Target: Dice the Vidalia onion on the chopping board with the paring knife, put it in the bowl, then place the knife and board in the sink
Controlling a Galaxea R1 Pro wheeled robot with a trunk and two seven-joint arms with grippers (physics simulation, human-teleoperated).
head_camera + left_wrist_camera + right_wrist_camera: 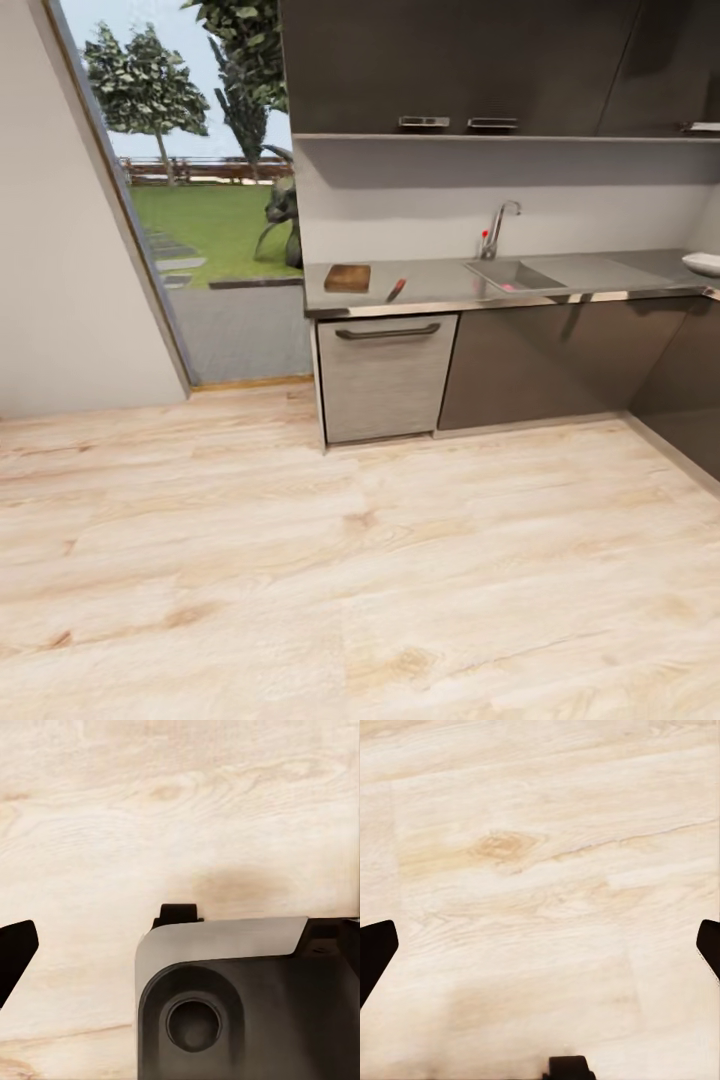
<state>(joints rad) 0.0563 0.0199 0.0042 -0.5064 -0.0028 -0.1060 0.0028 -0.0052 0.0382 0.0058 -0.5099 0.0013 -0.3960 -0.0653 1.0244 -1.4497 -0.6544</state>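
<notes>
Head view: wide light wood floor (300,560) before countertop (440,290); chopping board (347,278) near its left end, paring knife (396,290) beside, pinkish Vidalia onion (510,287) in sink (515,274), bowl (703,263) far right. Left wrist: gripper's spread unclear. Right wrist: right gripper (540,945) wide apart, empty over bare floor
</notes>
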